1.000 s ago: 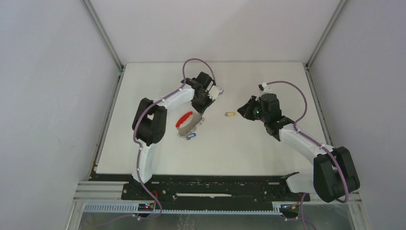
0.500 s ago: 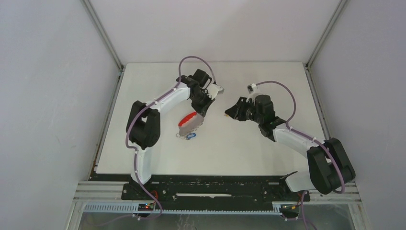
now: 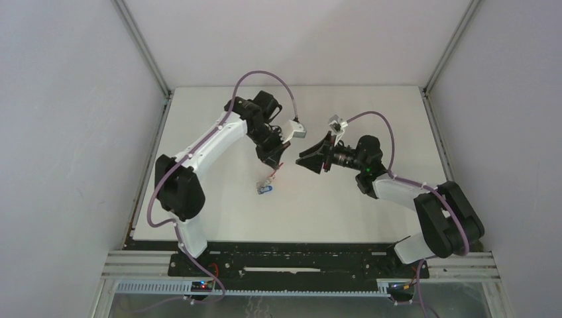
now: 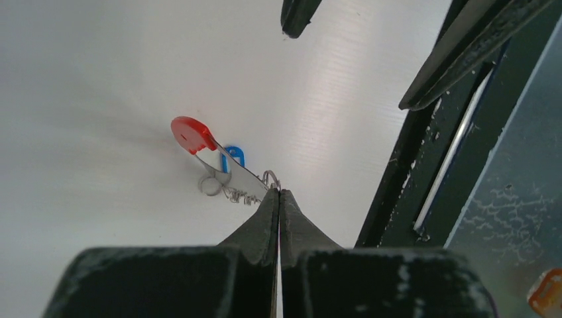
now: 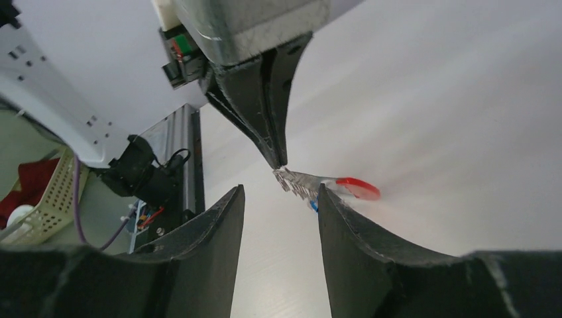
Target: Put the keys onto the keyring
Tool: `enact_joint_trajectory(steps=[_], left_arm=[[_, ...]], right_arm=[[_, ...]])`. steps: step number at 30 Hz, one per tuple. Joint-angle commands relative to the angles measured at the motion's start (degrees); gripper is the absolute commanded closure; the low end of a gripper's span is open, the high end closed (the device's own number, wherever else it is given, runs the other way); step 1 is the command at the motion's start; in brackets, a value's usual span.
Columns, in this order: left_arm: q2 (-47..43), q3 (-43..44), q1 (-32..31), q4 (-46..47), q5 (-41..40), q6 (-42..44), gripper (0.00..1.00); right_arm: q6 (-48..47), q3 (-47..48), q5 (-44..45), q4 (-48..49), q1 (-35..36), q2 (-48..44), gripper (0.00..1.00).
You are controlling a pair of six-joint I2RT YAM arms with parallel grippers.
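Left pincer (image 4: 280, 193) pinched keyring (image 4: 232, 177) by one end, probably presenting its clips to right pincer (image 5: 280, 195), which stood spread and empty. Blue key (image 4: 233, 156) lay separate on the table.

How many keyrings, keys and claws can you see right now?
keyring: 1
keys: 1, the blue-tagged key; no other clearly visible
claws: 2, left claw gripping the keyring, right claw open
total: 4
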Motion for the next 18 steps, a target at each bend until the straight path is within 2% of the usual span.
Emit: enact_joint_trajectory(steps=[1, 7, 14, 18], left_arm=[[-5.0, 3.04, 0.07, -6.08, 4.63, 7.34, 1.0], [-8.4, 5.33, 0.07, -7.69, 9.98, 10.7, 1.0], [-14.95, 3.04, 0.02, -3.42, 16.15, 13.02, 1.0], [-19.39, 0.7, 0.01, 1.31, 18.54, 13.62, 1.0]], right_arm=[[-1.09, 0.27, -5.46, 9.57, 1.94, -1.93, 0.46], [-9.34, 0.29, 0.78, -2.86, 6.12, -9.63, 0.47], [-8.06, 0.27, 10.8, -8.37, 10.89, -15.42, 0.52], [-5.73, 0.27, 12.96, -8.72, 11.93, -18.63, 0.52]])
